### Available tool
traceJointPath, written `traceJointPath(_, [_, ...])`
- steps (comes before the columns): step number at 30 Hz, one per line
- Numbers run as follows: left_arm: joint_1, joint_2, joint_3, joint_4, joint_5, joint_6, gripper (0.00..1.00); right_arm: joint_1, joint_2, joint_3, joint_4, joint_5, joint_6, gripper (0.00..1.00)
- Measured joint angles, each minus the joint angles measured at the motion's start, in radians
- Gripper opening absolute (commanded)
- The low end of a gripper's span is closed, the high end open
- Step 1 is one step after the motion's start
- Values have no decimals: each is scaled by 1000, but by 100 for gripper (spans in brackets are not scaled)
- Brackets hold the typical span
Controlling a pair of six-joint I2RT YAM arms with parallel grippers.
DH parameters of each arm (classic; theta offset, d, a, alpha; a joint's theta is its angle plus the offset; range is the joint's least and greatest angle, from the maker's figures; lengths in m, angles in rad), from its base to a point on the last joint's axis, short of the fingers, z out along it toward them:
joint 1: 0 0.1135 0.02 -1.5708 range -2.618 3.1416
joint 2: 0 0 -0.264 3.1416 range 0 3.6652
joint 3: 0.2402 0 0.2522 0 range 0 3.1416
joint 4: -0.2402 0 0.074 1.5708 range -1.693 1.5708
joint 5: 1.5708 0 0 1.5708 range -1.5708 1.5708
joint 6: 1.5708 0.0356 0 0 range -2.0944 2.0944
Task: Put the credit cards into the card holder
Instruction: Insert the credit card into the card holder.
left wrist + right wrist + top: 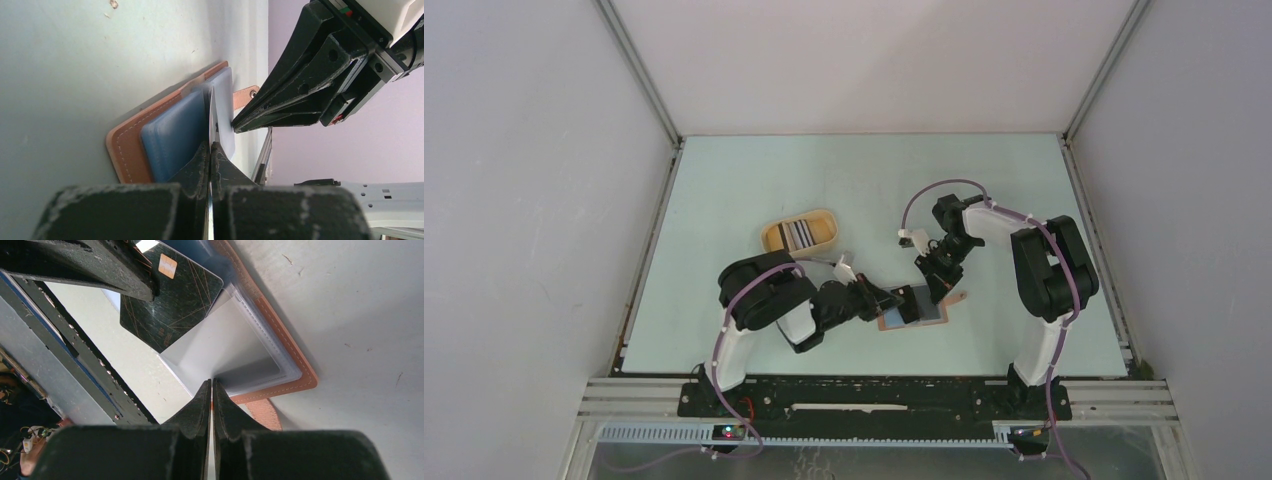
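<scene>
The reddish-brown card holder (894,320) lies open on the table, blue-grey inside (175,135), with its tab (262,412) sticking out. My left gripper (210,145) is shut on a dark credit card with a gold chip (172,300). The card shows edge-on in the left wrist view, its far end at the holder's pale sleeves. My right gripper (211,382) is shut on a pale inner sleeve (225,347) of the holder and holds it lifted open. Both grippers meet over the holder in the top view, the left (884,298) and the right (941,288).
A yellow oval tray (824,222) behind the left arm holds more cards (799,234). The table's near rail (75,355) runs a short way in front of the holder. Grey walls enclose the table on the left, back and right.
</scene>
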Motion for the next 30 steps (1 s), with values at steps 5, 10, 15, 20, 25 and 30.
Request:
traceJointPath(5, [0, -3, 2, -16, 13, -11, 0, 1, 0, 0, 0, 1, 0, 11])
traceJointPath(10, [0, -13, 2, -36, 24, -27, 0, 3, 0, 1, 0, 5, 3, 11])
traceJointPath(15, [0, -16, 3, -51, 33, -37, 0, 6, 0, 1, -1, 8, 6, 11])
traceJointPath(20, [0, -18, 18, -74, 49, -44, 0, 8, 0, 1, -2, 11, 7, 10])
traceJointPath(25, [0, -18, 34, -95, 63, -44, 0, 8, 0, 1, -3, 12, 7, 11])
traceJointPath(30, [0, -18, 35, -99, 67, -44, 1, 8, 0, 1, -3, 12, 7, 12])
